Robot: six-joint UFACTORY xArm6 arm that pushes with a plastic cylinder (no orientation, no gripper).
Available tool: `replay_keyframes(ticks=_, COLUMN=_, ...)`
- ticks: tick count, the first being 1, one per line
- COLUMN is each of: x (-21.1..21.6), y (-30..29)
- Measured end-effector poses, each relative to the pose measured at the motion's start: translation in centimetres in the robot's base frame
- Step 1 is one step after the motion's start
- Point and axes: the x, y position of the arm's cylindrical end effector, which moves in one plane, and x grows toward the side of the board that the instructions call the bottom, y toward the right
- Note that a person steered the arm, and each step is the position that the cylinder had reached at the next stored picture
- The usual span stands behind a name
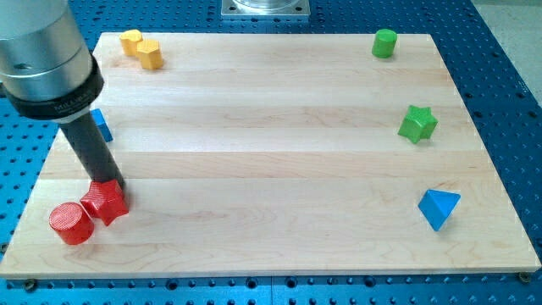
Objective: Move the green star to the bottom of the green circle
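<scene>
The green star (417,124) lies near the view's right edge, at mid height. The green circle (384,42), a short cylinder, stands at the view's top right, above and slightly left of the star. My tip (113,185) is far across the board at the view's lower left, just behind a red star. The rod (91,144) rises from there to the arm's grey body at the top left.
A red cylinder (70,224) sits against the red star's left. A blue block (101,124) is partly hidden behind the rod. Two yellow blocks (141,47) lie at the top left. A blue triangle (439,207) lies at the lower right, below the star.
</scene>
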Motion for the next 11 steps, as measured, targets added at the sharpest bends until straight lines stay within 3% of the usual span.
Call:
replay_keyframes(ticks=1, x=0.3, y=0.5)
replay_keyframes(ticks=2, x=0.1, y=7.6)
replay_keyframes(ticks=3, x=-0.6, y=22.0)
replay_keyframes(ticks=5, x=-6.4, y=42.3)
replay_keyframes(ticks=6, x=-9.3, y=45.8)
replay_keyframes(ticks=7, x=-14.5, y=43.6)
replay_keyframes(ticks=8, x=-13.6, y=42.5)
replay_keyframes(ticks=9, x=-15.5, y=39.8)
replay_keyframes(ticks=10, x=-20.5, y=40.8)
replay_keyframes(ticks=11, x=-21.1, y=41.6)
